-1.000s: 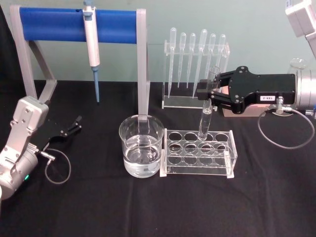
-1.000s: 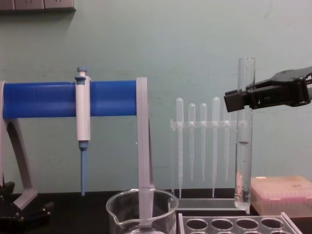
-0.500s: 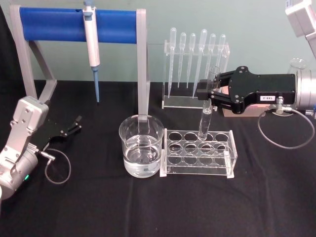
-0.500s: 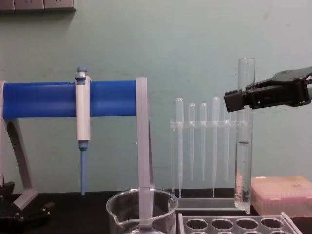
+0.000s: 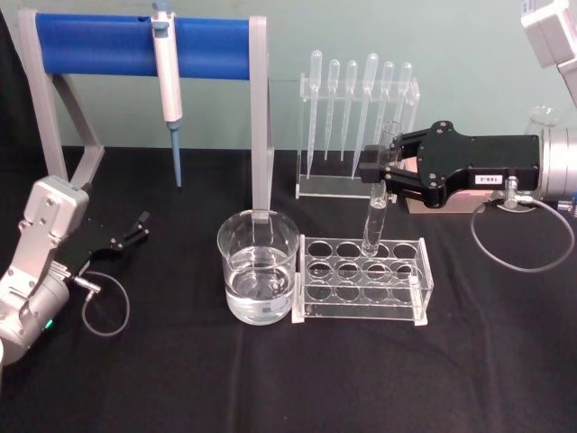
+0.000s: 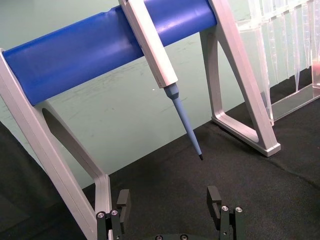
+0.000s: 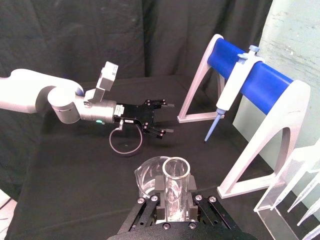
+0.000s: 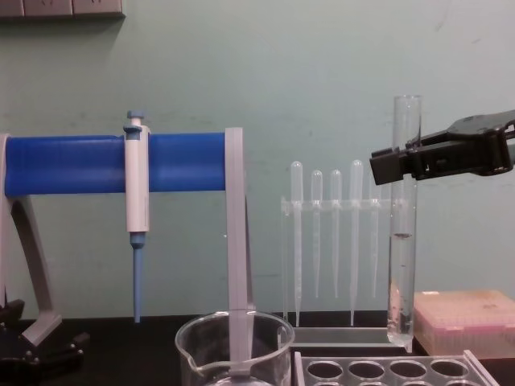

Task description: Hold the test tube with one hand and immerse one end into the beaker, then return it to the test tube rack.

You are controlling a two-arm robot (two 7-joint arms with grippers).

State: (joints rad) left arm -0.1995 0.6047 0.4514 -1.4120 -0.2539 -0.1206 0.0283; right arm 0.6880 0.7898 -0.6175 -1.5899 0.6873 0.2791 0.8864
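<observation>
White label on my right gripper point(image 5: 383, 171): writing too small to read. Gripper level, clenched on test tube point(image 5: 373, 221), upright, bottom just above rack point(image 5: 361, 305). Beaker point(image 5: 236, 262) beside rack. Left gripper point(image 5: 135, 228) spread, idle, far from rack.

Upright test tube point(image 5: 372, 223) just above rack point(image 5: 361, 308), half-full beaker point(image 5: 259, 268) alongside

My right gripper point(image 5: 382, 171) pinches the test tube point(image 5: 373, 221) near its top, upright between the jaws. Under the jaws, its round end is by the back holes of the rack point(image 5: 424, 281). The beaker point(image 5: 259, 275) sits out past the jaws.
</observation>
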